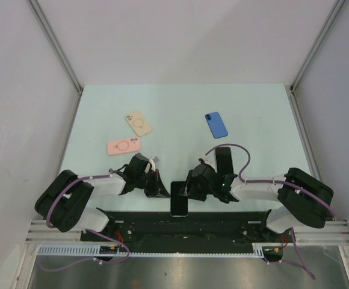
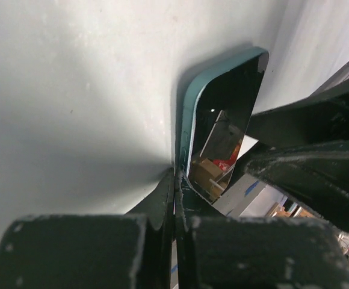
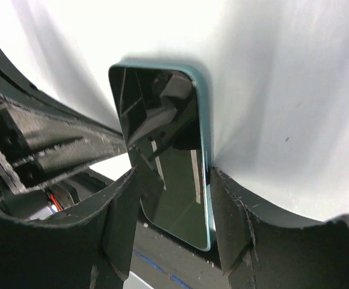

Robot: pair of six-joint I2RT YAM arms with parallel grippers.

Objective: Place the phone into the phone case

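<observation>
From here I see the teal-rimmed black-glass phone (image 1: 179, 198) lying screen up at the near edge of the pale green counter (image 1: 259, 114), its near end overhanging. My right claw (image 3: 176, 226) straddles that end, fingers (image 3: 230, 217) part open, not yet gripping it. My left claw (image 2: 174, 201) is pinched together on nothing, tips at the phone's rim. The pink phone case (image 1: 123, 146), beige phone case (image 1: 138, 123) and blue phone case (image 1: 216, 125) lie well apart, farther back.
</observation>
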